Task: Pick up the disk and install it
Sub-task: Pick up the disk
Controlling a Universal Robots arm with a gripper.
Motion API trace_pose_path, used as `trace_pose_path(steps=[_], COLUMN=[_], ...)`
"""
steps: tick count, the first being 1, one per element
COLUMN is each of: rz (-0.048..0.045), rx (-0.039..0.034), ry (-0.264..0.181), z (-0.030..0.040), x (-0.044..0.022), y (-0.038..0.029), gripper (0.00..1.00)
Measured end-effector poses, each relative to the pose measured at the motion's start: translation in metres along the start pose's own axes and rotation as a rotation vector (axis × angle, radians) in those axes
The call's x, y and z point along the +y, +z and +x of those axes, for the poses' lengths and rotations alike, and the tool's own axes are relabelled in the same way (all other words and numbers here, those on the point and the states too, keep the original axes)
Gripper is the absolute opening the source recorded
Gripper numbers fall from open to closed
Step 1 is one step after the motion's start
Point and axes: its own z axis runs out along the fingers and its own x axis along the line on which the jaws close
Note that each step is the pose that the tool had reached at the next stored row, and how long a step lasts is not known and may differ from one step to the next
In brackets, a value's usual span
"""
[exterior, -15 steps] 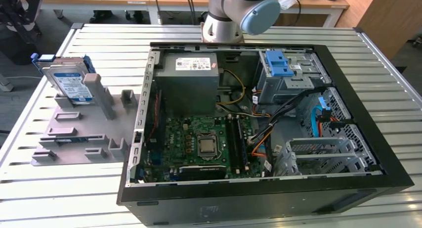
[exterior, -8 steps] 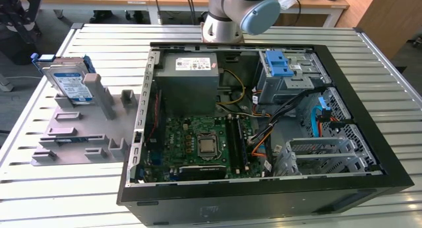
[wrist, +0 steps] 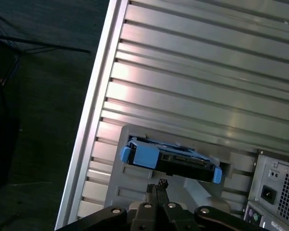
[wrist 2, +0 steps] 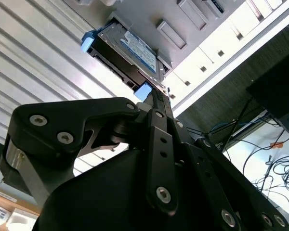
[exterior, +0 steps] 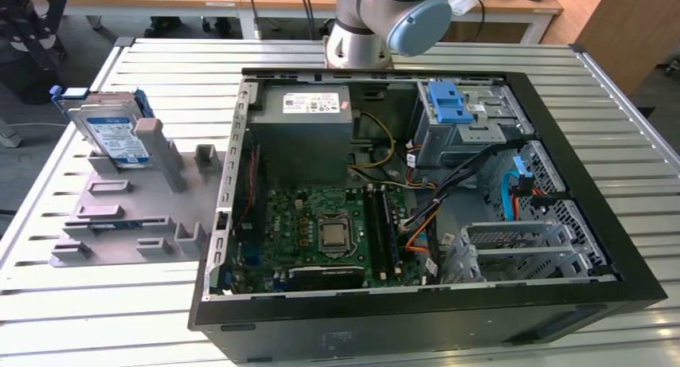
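The disk point(exterior: 111, 130) is a silver hard drive with a white-and-blue label and a blue carrier frame. It leans upright in a slot of the grey fixture point(exterior: 127, 216), at the exterior view's left. In both wrist views my gripper point(wrist: 156, 185) hangs in the air some way from the disk point(wrist: 171, 159), pointing at its blue-framed edge. The fingertips point(wrist 2: 154, 96) meet with nothing between them, so it is shut and apart from the disk point(wrist 2: 130, 50).
The open computer case point(exterior: 595, 216) lies on the slatted metal table point(exterior: 159, 64). Inside it are a grey power supply box point(exterior: 308, 120), a motherboard point(exterior: 330, 232), cables and a metal cage with a light-blue latch point(exterior: 451, 104). The arm's base point(exterior: 367, 33) stands behind the case.
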Motion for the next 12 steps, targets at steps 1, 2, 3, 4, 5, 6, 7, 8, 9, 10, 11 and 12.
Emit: trace_pose_path(steps=[1,2,3,4,5,6,7,8,9,10,11,12], rz=[-0.0001,-0.0003,-0.0004,-0.0006,-0.0007,-0.0008,-0.001,-0.0011,-0.0013,-0.0015,-0.0016,-0.0018], rx=[0.0003,0.0004,0.0006,0.0009,0.001,0.0012,0.0014,0.0016,0.0017,0.0019,0.0021,0.0023], ry=[-0.008,-0.015,-0.023,-0.031,-0.038,-0.046,-0.053,-0.06,-0.066,-0.073,-0.08,-0.087], z=[0.0,0.0,0.0,0.0,0.0,0.0,0.0,0.0,0.0,0.0,0.0,0.0], x=[0.0,0.0,0.0,0.0,0.0,0.0,0.0,0.0,0.0,0.0,0.0,0.0], y=[0.0,0.0,0.0,0.0,0.0001,0.0001,0.0001,0.0001,0.0001,0.0001,0.0001,0.0001], gripper=[0.11,0.11,0.11,0.11,0.11,0.11,0.11,0.11,0.11,0.11,0.11,0.11])
